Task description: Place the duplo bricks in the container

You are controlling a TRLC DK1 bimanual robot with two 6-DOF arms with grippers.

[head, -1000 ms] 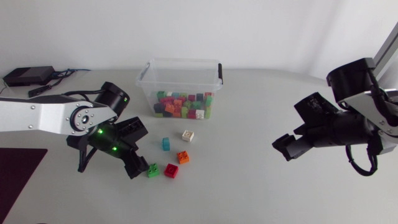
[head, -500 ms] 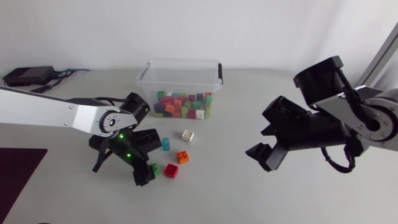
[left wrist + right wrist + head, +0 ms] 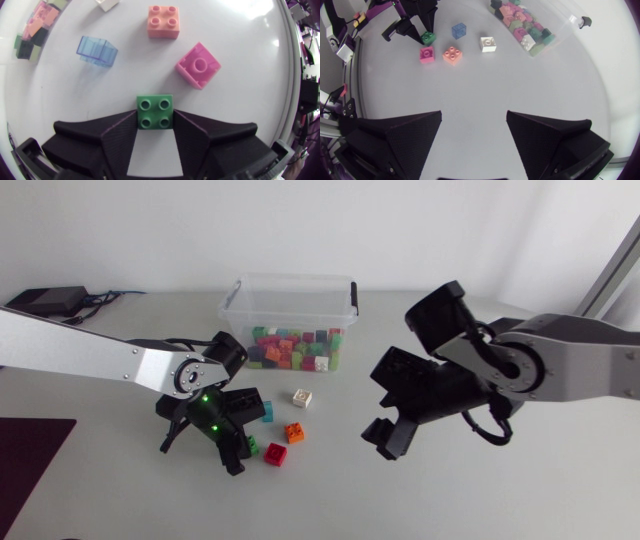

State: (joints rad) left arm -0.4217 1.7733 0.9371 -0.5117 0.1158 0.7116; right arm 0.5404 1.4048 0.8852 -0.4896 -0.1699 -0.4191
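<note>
Green four-stud duplo brick [image 3: 155, 112] is sitting on the white desk [image 3: 240, 75], and the left end effector [image 3: 155, 125] is pinching it right at its tips. I'd be lifting slowly toward the clear plastic container [image 3: 290, 283]. Versus a second ago, the spread-open right end effector [image 3: 473, 120] is swinging in toward the middle.

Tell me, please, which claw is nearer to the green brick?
Left. The left claw grips the green brick between its fingertips; the right claw hangs open well away, with the orange brick lying between.
</note>
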